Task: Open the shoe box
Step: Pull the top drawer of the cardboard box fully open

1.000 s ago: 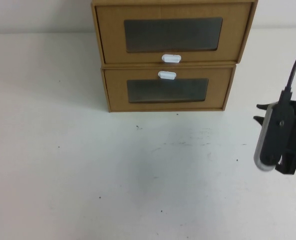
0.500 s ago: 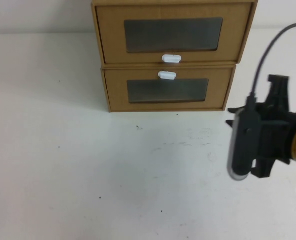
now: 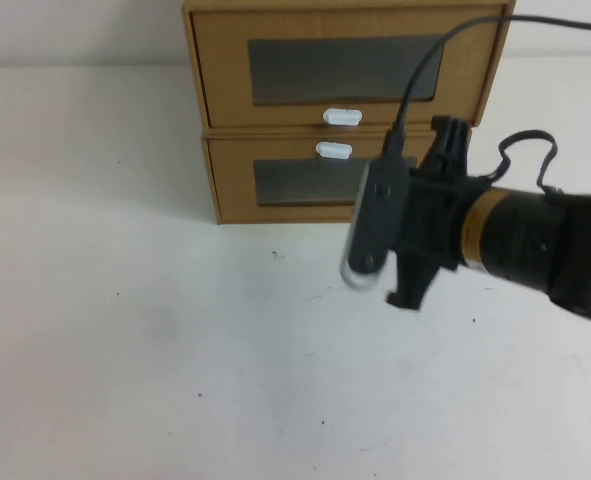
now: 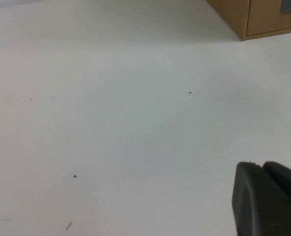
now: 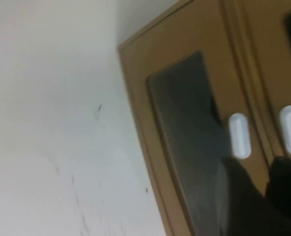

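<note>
Right gripper (image 5: 267, 172), narrowly parted and empty, in front of the lower shoe box (image 3: 233, 185). Left gripper (image 4: 268, 201) sits near-left; we cannot tell its state.

Right arm (image 3: 535, 235) stretches leftward, right gripper (image 3: 449, 140) pointing away from the robot; left gripper (image 4: 266, 199) low at near left

White table (image 3: 125, 330), scattered dark specks (image 3: 276, 254)

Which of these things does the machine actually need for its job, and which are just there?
Job: lower shoe box, upper shoe box, their white handles, right end effector in front of the lower one.
Just there: left end effector, parked over the table's near-left corner.
</note>
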Controlling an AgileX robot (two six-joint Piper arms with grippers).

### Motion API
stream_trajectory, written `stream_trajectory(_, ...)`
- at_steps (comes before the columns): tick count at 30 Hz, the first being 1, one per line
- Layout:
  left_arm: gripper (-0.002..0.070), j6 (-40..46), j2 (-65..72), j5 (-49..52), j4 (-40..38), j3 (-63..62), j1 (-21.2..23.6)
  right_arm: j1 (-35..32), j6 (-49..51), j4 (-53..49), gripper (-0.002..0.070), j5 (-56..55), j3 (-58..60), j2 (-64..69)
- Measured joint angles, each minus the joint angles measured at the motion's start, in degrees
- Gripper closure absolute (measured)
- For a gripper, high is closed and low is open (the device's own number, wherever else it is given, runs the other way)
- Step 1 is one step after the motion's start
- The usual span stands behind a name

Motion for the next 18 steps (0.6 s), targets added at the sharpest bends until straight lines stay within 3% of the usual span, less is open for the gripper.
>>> stream_trajectory(6,0.0679,0.00,0.00,0.00,0.00,0.00,0.00,0.00,17.04,3.20,0.0547,-1.60,-4.03,1.66)
stream_trajectory(10,0.0679,0.00,0.00,0.00,0.00,0.00,0.00,0.00,20.66,11.99,0.0547,-3.85,-4.65,3.44)
stream_trajectory(15,0.0679,0.00,0.00,0.00,0.00,0.00,0.00,-0.11,20.80,22.09,0.0547,-6.35,-6.02,5.61)
stream_trajectory(18,0.0679,0.00,0.00,0.00,0.00,0.00,0.00,-0.64,8.93,33.70,0.0547,-7.78,-6.26,5.76)
